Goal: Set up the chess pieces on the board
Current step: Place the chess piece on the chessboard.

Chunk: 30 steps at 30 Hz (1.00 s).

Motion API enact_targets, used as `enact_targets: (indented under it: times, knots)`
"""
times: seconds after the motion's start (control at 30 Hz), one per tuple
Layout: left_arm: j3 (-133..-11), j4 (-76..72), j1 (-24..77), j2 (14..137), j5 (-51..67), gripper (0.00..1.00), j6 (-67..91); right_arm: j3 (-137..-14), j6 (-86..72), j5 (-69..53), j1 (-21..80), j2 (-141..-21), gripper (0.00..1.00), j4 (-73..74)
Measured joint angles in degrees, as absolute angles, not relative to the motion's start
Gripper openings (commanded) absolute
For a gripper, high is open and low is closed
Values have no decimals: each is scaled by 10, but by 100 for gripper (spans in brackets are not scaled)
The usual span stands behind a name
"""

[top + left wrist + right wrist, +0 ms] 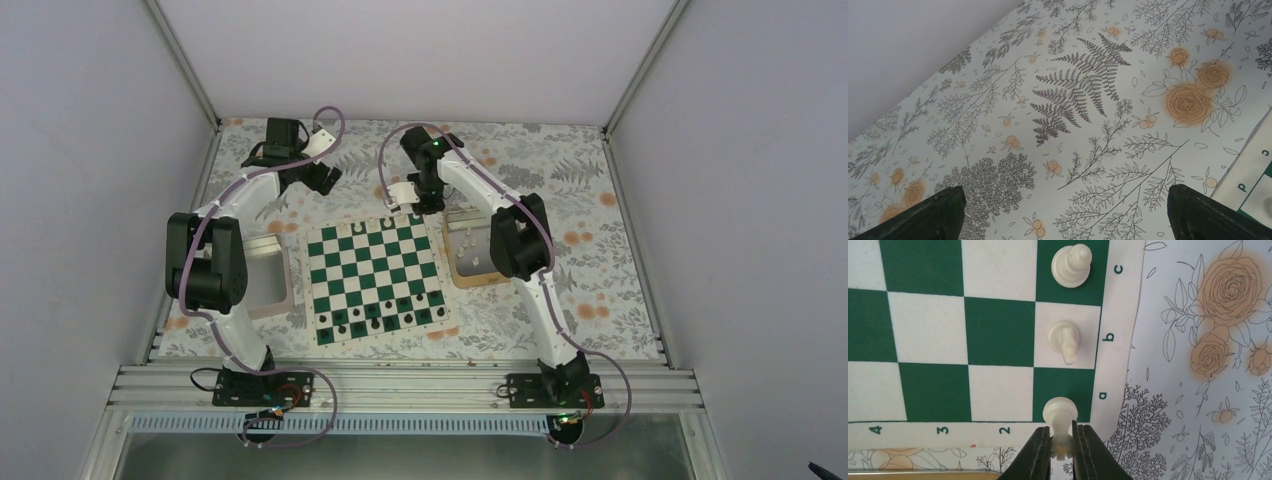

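Note:
The green and white board [375,280] lies in the middle of the table. My right gripper [1061,432] is shut on a white rook [1060,412], its base over the corner square marked a, at the board's far right corner [428,208]. A white knight [1064,340] stands on square b, and another white piece [1071,266] stands on square c. My left gripper [1063,200] is open and empty over the flowered cloth, beyond the board's far left corner [1255,175]; it also shows in the top view [318,178].
A tan tin [470,255] with several white pieces sits right of the board, partly under my right arm. A grey tray [268,280] sits left of the board. Dark pieces [375,318] fill the board's near rows. Walls enclose the table.

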<state>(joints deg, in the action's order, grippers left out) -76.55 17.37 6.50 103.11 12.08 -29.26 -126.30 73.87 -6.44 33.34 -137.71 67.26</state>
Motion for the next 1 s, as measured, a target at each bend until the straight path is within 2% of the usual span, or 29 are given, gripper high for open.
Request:
enact_targets:
  times: [0.9,1.0]
  knots:
    - [-755,167,62,1031,127,100,-293,-1269,739,-68,334,-1403,13,657]
    - [-754,167,62,1031,127,100,-293,-1270,738,-68,334,-1406,16,656]
